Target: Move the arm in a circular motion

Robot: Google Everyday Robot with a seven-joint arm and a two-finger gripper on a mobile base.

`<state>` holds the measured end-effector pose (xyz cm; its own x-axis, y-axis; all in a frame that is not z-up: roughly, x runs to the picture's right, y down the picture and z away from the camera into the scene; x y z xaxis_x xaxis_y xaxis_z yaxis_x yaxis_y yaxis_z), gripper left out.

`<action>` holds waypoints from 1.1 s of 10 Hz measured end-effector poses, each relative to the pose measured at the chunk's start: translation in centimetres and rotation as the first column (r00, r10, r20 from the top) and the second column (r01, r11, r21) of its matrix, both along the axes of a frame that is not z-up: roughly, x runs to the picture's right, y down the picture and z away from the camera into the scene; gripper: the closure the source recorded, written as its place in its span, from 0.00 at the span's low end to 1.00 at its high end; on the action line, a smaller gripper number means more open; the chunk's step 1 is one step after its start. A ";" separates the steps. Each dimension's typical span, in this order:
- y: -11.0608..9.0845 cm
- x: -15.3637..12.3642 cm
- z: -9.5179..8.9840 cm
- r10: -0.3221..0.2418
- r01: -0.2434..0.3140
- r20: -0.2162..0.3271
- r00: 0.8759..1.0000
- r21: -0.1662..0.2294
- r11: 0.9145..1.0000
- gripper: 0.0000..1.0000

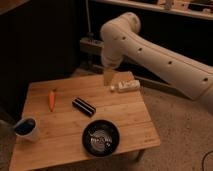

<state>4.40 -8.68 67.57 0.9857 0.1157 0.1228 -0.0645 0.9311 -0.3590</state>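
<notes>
The arm (pixel 150 50) is large, glossy white and tubular, with small dark screw holes. It reaches in from the right edge to a bulbous joint (pixel 122 27) at top centre, then bends down. The gripper (pixel 109 76) hangs at its end above the back edge of the wooden table (pixel 60 145), just left of a small white bottle (pixel 125 86) lying on its side. It holds nothing that I can see.
On the table lie an orange carrot (pixel 51 99) at the left, a black oblong object (pixel 84 106) in the middle, a black round bowl (pixel 101 136) at the front and a blue-and-white mug (pixel 26 128) at the front left corner. Dark furniture stands behind.
</notes>
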 end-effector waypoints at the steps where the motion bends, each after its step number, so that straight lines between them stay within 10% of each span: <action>1: 0.6 2.1 0.4 0.030 -0.030 -0.034 0.999 -0.012 0.999 0.20; 7: 8.0 17.3 0.8 0.246 -0.273 -0.254 0.935 -0.075 0.959 0.20; 9: 11.3 22.2 -0.1 0.341 -0.373 -0.271 0.900 -0.076 0.925 0.20; 11: 13.6 25.4 -2.2 0.376 -0.400 -0.231 0.897 -0.064 0.914 0.20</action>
